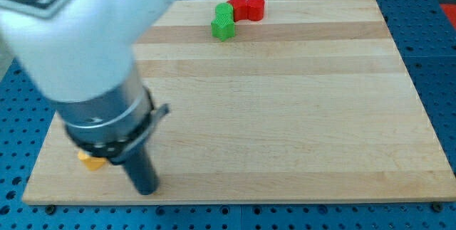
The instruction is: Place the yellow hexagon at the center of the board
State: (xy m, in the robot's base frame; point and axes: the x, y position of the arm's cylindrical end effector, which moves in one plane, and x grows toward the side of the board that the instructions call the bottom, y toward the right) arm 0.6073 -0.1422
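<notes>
A yellow block [90, 161] lies near the board's bottom left corner, mostly hidden behind my arm; only a small yellow edge shows, so I cannot make out its shape. My tip [147, 189] touches the board just to the right of it, near the bottom edge. The wooden board [285, 116] fills most of the view.
A green block [224, 22] and a red block [248, 7] sit together at the board's top edge, the red one to the green one's upper right. My arm's large white and grey body [85, 59] covers the view's upper left. Blue perforated table surrounds the board.
</notes>
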